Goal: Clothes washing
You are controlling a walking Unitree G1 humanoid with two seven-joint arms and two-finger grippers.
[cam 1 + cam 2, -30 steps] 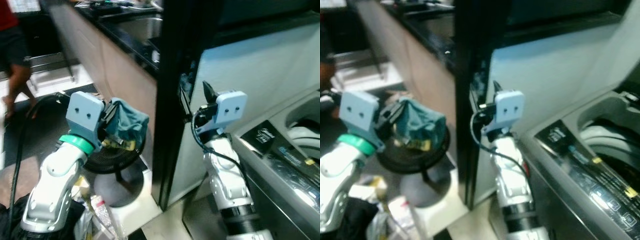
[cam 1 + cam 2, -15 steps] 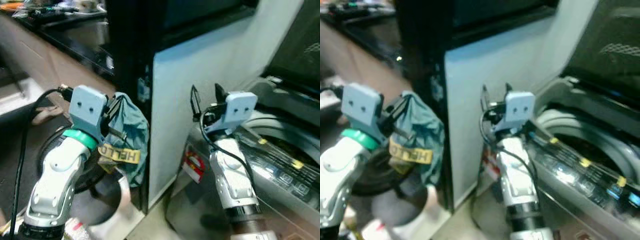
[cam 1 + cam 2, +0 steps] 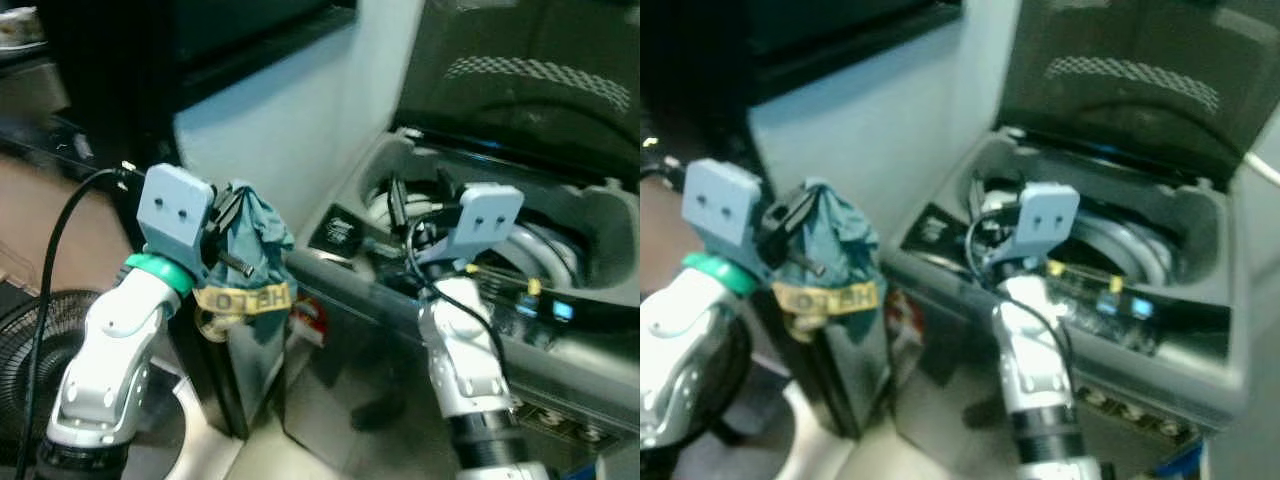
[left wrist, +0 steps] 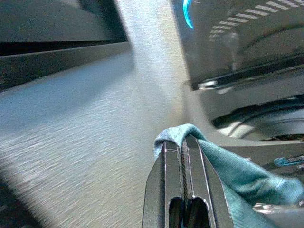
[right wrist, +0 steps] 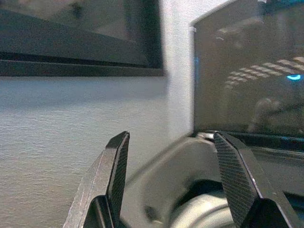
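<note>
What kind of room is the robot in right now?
Probably a home laundry corner: a top-loading washing machine stands with its lid up, the left gripper holds a teal garment, and a floor fan stands nearby.

The washing machine [image 3: 420,330] fills the centre and right of the frame, its raised lid [image 3: 520,80] standing behind an open drum mouth [image 3: 540,250]. The right gripper [image 3: 395,205] sits over the mouth's left rim. A black frame [image 3: 280,130] closes the upper left.
</note>
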